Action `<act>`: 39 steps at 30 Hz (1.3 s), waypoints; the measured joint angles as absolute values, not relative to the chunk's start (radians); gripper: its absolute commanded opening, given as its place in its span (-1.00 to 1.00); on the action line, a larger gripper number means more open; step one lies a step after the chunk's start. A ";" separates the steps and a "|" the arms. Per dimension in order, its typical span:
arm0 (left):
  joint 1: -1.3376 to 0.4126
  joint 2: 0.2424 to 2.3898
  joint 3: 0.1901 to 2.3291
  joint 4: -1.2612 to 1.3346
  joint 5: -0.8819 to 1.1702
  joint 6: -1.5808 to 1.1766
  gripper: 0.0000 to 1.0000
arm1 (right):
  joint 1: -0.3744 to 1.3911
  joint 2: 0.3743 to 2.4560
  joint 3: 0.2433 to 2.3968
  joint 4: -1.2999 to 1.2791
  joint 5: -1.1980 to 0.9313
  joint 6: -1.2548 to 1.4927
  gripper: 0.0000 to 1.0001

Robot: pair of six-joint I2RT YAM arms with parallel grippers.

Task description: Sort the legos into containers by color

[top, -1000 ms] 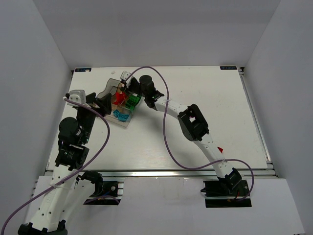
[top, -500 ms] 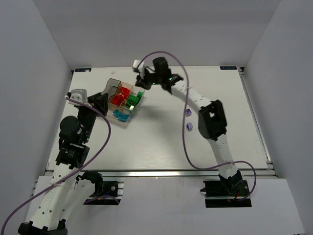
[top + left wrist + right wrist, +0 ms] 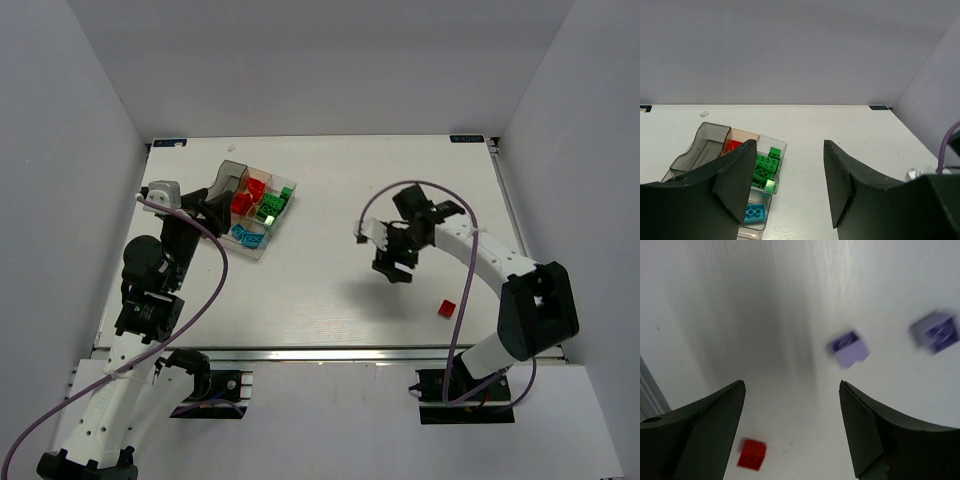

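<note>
The clear compartment tray (image 3: 229, 176) lies at the back left and holds red legos (image 3: 247, 197), green legos (image 3: 270, 205) and cyan legos (image 3: 247, 236). My left gripper (image 3: 205, 207) hovers at the tray's left side, open and empty. In the left wrist view the green legos (image 3: 765, 167) and a cyan lego (image 3: 755, 212) show beside the left finger. My right gripper (image 3: 792, 384) hangs open and empty over the table's right middle. Under it lie a red lego (image 3: 751, 454) and two light purple legos (image 3: 849, 349) (image 3: 936, 331). From above, only the red lego (image 3: 446, 307) shows.
A grey-tinted end compartment (image 3: 705, 140) of the tray has no brick showing in it. White walls enclose the table on three sides. A purple cable (image 3: 372, 205) loops above the right arm.
My right arm swung away from the tray to the table's right middle, and its jaws opened wider. The left gripper stayed by the tray.
</note>
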State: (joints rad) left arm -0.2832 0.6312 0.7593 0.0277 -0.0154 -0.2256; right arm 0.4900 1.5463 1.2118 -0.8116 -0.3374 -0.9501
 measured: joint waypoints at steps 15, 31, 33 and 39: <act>-0.284 0.638 0.758 0.030 -0.017 -0.221 0.35 | 0.294 1.353 0.889 -0.899 -0.082 -0.880 0.62; -0.284 0.653 0.744 0.030 -0.028 -0.207 0.36 | 0.248 1.468 0.771 -0.855 0.037 -0.776 0.24; -0.284 0.653 0.743 0.030 -0.030 -0.207 0.36 | 0.248 1.473 0.770 -0.846 0.050 -0.773 -0.25; -0.284 0.653 0.743 0.030 -0.035 -0.206 0.36 | 0.249 1.473 0.816 -0.863 0.047 -0.802 -0.92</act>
